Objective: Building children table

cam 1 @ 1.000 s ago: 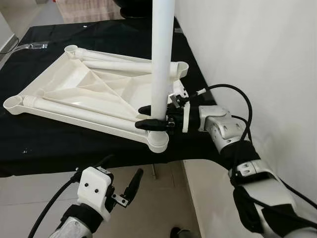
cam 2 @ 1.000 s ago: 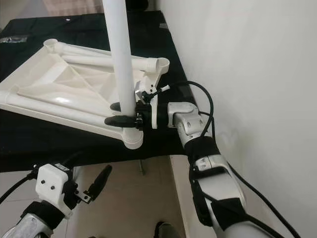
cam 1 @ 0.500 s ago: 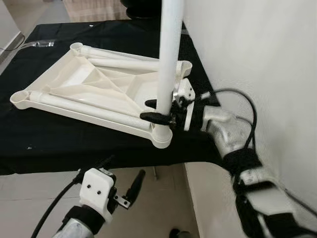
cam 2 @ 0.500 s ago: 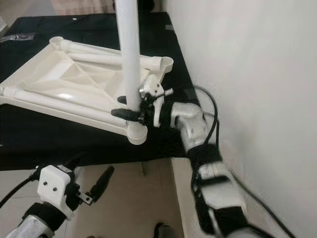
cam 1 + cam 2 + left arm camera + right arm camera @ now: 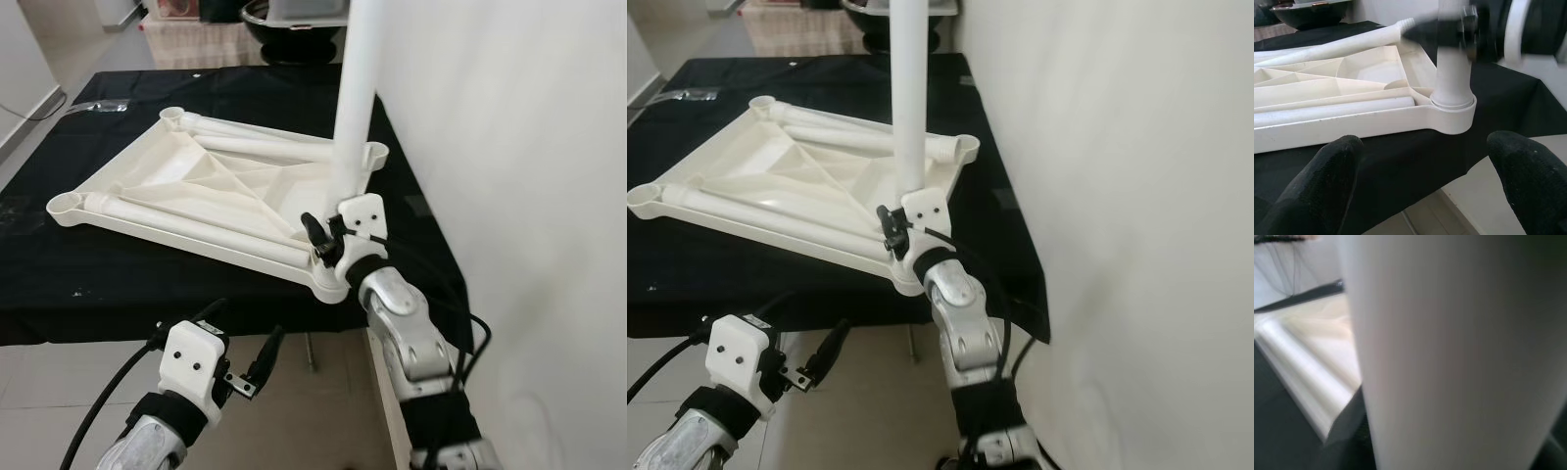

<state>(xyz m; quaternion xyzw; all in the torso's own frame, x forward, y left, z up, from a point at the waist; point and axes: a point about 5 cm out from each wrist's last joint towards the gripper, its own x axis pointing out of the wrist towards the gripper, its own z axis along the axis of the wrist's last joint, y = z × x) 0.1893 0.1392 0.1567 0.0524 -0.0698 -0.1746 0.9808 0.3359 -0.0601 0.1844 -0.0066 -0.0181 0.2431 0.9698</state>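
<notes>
The white children's table top (image 5: 220,181) lies upside down on a black-covered table (image 5: 118,274). One white leg (image 5: 353,108) stands upright in the near right corner socket (image 5: 331,284). My right gripper (image 5: 318,235) is shut on that leg just above the socket, with its wrist on the near side; the leg (image 5: 1449,352) looms close and blurred in the right wrist view. Three more legs (image 5: 186,211) lie flat inside the top. My left gripper (image 5: 243,338) hangs open just in front of the table's front edge, its fingertips (image 5: 1332,171) wide apart and facing the socket (image 5: 1452,105).
A white wall (image 5: 509,147) runs close along the right side of the table. Three corner sockets (image 5: 67,204) stand without legs. Beige floor tiles (image 5: 59,382) lie below the front edge, and a dark bin (image 5: 294,12) sits beyond the far end.
The camera has shifted. My right wrist has swung round the upright leg from its right side to its near side, still gripping it. The left gripper has stayed open.
</notes>
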